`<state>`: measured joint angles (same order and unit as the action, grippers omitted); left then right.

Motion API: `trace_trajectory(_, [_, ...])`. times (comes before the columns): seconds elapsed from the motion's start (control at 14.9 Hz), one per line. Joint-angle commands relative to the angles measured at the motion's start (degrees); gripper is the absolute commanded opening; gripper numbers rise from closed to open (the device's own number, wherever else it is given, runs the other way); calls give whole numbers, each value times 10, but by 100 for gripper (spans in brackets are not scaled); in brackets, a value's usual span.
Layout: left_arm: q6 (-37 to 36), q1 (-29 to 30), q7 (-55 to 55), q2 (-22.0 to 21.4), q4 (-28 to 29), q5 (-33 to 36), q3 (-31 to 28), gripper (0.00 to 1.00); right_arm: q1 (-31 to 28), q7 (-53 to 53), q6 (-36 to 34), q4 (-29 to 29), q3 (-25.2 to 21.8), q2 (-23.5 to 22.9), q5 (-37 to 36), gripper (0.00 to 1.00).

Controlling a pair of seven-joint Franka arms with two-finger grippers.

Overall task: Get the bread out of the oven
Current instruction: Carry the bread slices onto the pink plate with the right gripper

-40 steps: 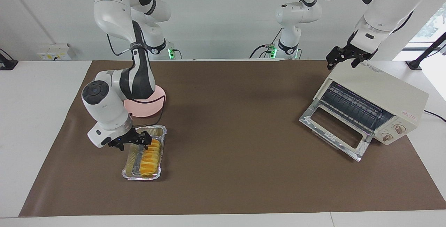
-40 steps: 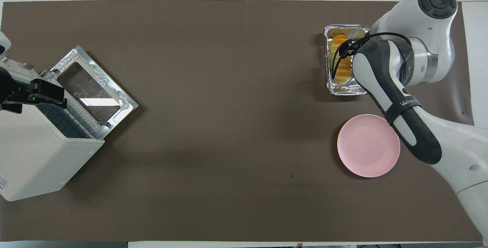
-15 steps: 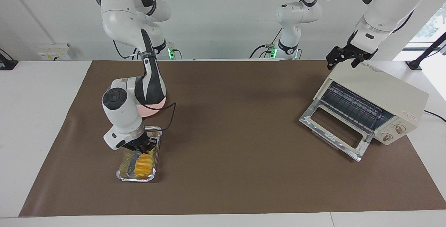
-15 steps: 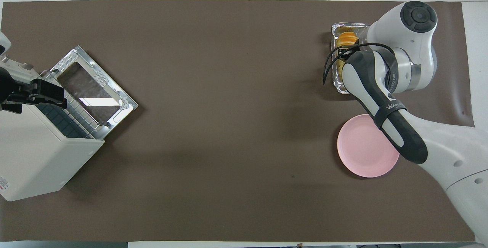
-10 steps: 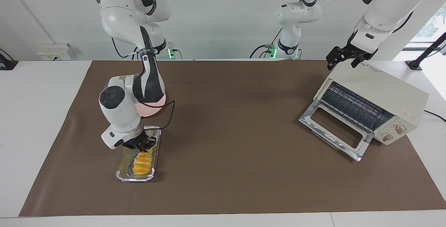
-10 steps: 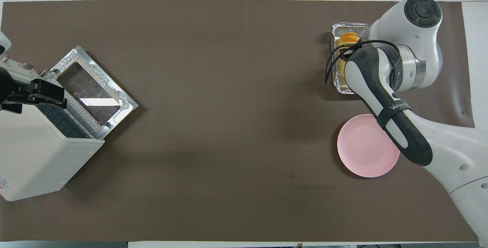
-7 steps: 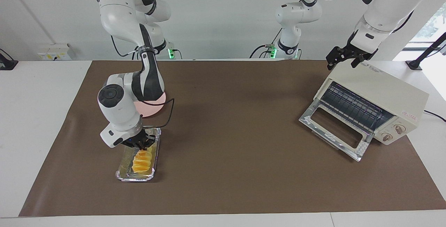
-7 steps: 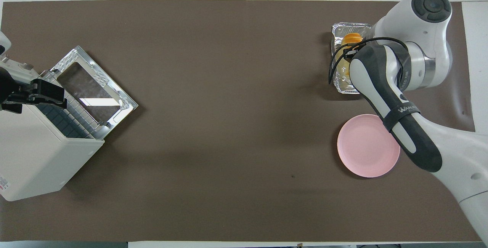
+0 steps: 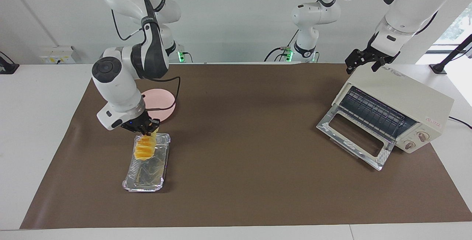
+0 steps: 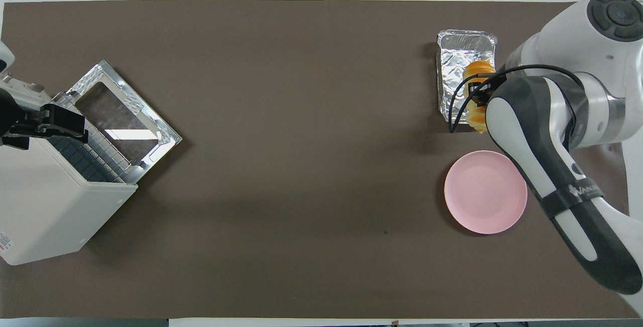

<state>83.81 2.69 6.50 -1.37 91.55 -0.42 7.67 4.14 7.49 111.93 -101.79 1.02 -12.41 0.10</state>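
Facing view: the right hand (image 9: 147,128) has risen since half a second ago, and the bread (image 9: 144,148), which then lay in the foil tray (image 9: 147,171), now hangs roughly level from its clamped fingers, clear of the tray floor and over the tray's end nearer the robots. The tray itself has stayed put, its farther half now bare foil. The pink plate (image 9: 162,103) sits just beside the tray, nearer the robots, uncovered apart from the arm crossing its edge. Wide open brown mat lies between the tray and the oven (image 9: 398,101) at the left arm's end of the bench, whose door (image 9: 354,136) hangs down with its rack empty. The left hand (image 9: 363,63) waits unmoved at the oven's top edge; its fingers are apart.
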Motion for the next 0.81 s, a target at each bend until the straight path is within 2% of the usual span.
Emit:
trace_trajectory(0.0, [0,7,-3,-19,19,-10,1,100,-6,11,20,-142,5,113,15,0])
trace_trajectory(0.34, [0,7,-3,-19,19,-10,1,100,-11,10,142,-362,5,254,16,0])
trace_trajectory(0.6, [0,7,-3,-19,19,-10,1,100,-12,5,215,-464,4,301,20,0])
trace_trajectory(0.74, [0,7,-3,-19,19,-10,1,100,-12,3,256,-496,4,307,20,0])
